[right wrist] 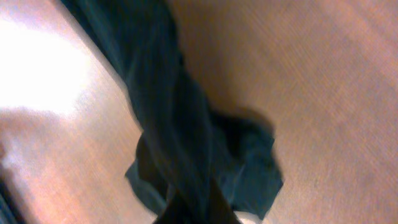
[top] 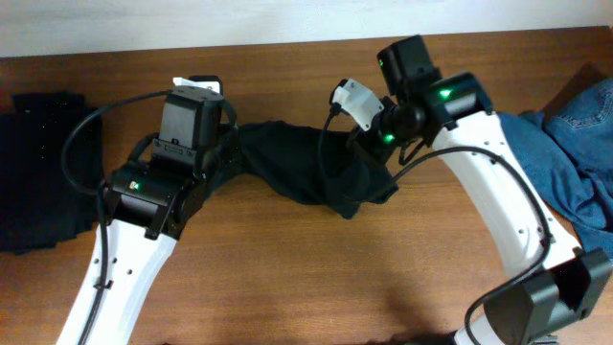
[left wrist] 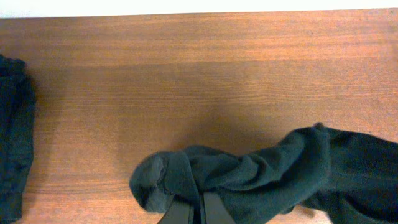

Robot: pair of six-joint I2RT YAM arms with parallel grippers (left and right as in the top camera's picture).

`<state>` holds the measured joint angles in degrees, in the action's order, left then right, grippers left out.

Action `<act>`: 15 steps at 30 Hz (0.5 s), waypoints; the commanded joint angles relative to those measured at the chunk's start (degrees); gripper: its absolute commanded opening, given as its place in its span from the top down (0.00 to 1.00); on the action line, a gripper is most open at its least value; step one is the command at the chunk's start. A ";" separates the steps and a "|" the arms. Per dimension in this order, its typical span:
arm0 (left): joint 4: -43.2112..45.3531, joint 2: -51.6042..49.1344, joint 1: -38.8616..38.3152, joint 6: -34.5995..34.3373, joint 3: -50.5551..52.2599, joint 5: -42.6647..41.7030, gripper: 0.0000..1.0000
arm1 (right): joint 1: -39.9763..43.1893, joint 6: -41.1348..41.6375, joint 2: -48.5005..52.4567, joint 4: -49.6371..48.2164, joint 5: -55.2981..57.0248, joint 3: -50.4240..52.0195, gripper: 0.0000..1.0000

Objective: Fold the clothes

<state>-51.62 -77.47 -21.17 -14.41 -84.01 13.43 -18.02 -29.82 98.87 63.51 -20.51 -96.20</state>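
A brown wooden table (top: 287,278) fills the scene, with a strip of pale wall along its far edge.

The left gripper (left wrist: 196,213) is clenched on one end of a black garment (top: 306,172). In the left wrist view its two dark fingers (left wrist: 215,209) stand close together at the bottom of the frame, and the cloth bunches into a rounded wad around them. From there the garment runs off to the right as a thick, rumpled roll held up above the wood.

The right gripper (right wrist: 196,214) is likewise pinched shut on the same garment's other end. Its wrist view is blurred, but it shows the cloth gathered between the fingers and stretching away as a twisted band, with a loose flap beside it.

From overhead the garment spans the gap between the two wrists near the table's far middle. It sags into a wider crumpled mass under the right wrist.

A second black garment (top: 38,172) lies flat at the table's left edge, well apart from both arms. A heap of blue denim (top: 575,144) sits at the right edge, just beside the right arm's white link.
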 commanded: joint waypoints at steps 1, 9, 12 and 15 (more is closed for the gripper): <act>0.13 0.24 -0.17 -0.59 -0.48 -0.61 0.99 | 0.42 0.28 0.00 -5.31 1.64 5.44 0.96; 0.55 0.24 -0.17 -0.59 -0.48 -0.61 0.99 | 0.42 3.32 0.04 -20.24 6.93 13.18 0.93; 0.55 0.24 -0.17 -0.59 -0.48 -0.61 0.99 | 0.42 3.82 0.02 -21.66 7.69 13.16 0.56; 0.55 0.24 -0.17 -0.59 -0.48 -0.61 0.99 | 0.48 3.91 -0.02 -21.73 7.72 13.14 0.09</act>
<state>-51.27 -77.47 -21.17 -14.41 -84.01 13.26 -18.02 -26.87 98.98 41.91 -14.13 -83.31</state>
